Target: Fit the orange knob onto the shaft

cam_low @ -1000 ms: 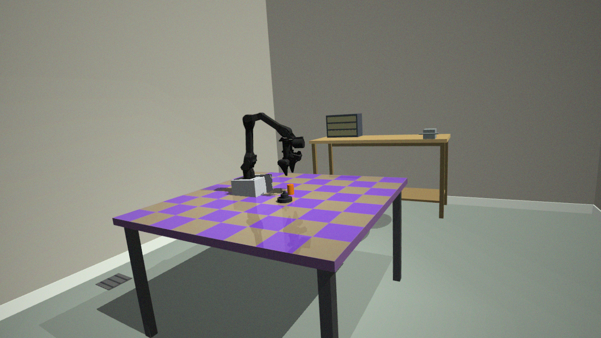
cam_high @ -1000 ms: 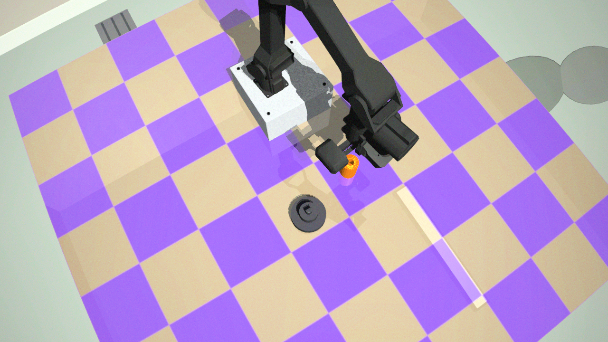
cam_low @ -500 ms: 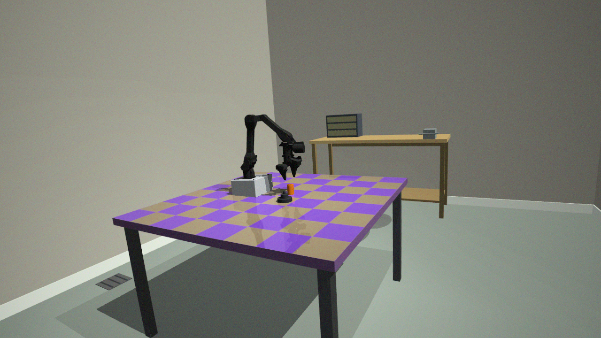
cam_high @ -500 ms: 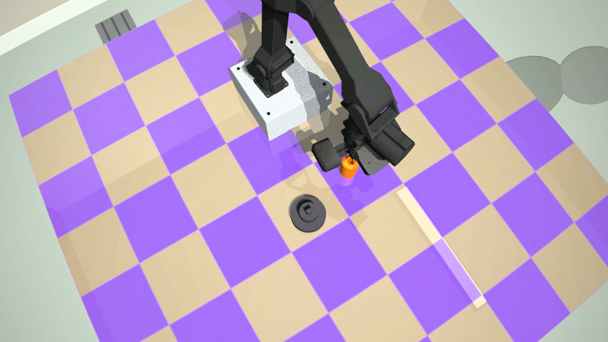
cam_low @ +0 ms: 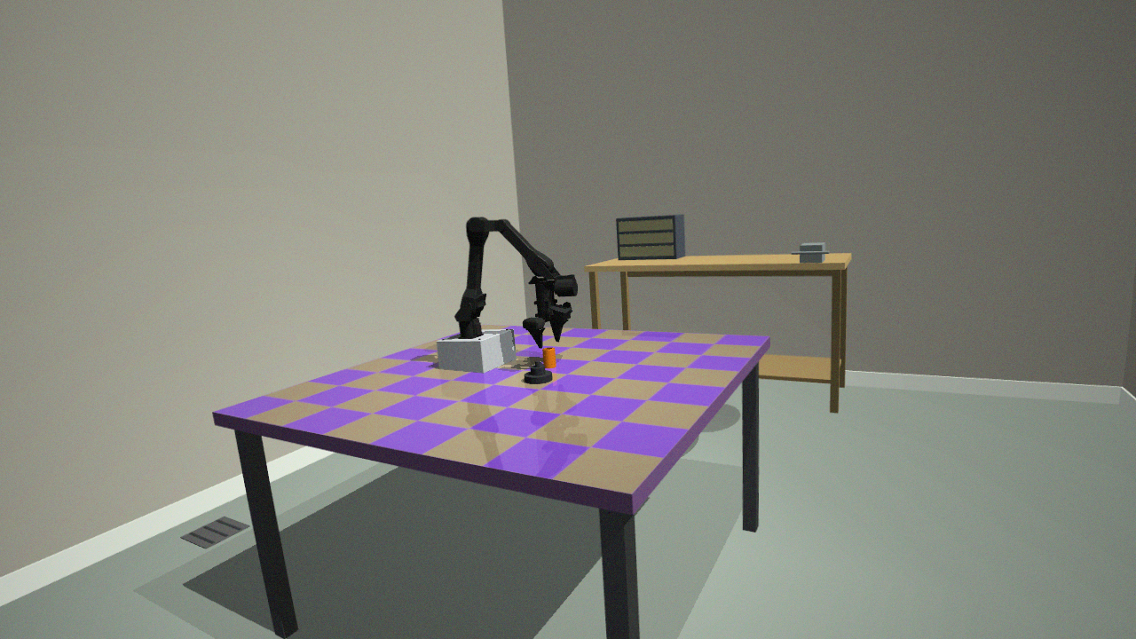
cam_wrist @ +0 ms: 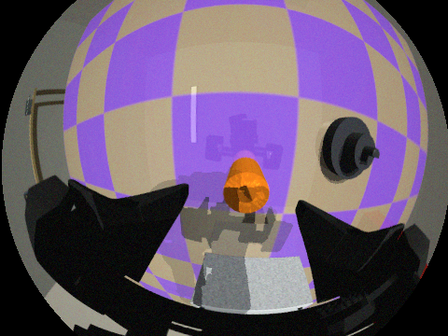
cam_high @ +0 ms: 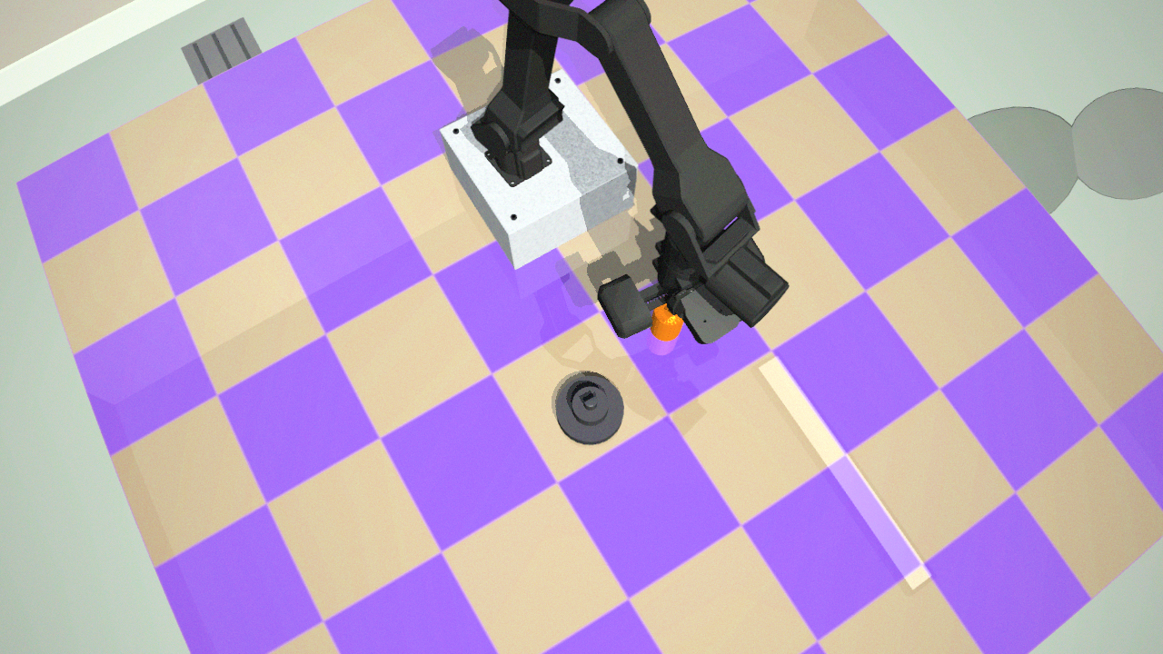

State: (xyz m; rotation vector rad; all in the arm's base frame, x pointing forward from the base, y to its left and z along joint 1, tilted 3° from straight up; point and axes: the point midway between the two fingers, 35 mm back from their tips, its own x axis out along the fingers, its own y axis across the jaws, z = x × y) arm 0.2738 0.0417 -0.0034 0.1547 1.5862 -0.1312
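The orange knob [cam_high: 666, 327] [cam_low: 549, 358] [cam_wrist: 246, 173] stands upright on the checkered table, with a dark opening showing in its top in the wrist view. My gripper [cam_high: 668, 312] [cam_low: 548, 343] [cam_wrist: 244, 198] is open and empty, pointing down just above the knob, with a finger to each side of it. The dark round pedestal [cam_high: 611, 421] [cam_low: 537, 379] [cam_wrist: 332, 149] stands apart from the knob, at the right in the wrist view. Its short shaft [cam_high: 589, 399] [cam_wrist: 373, 152] sticks up bare from the centre. The way the shaft's flat side faces cannot be made out.
The arm's pale base block [cam_high: 488, 186] [cam_low: 461, 354] [cam_wrist: 280, 280] stands to the left of the knob and pedestal in the exterior view. A pale strip [cam_high: 841, 467] [cam_wrist: 193, 114] shows on the table. A wooden bench [cam_low: 714, 261] stands beyond the table, by the wall.
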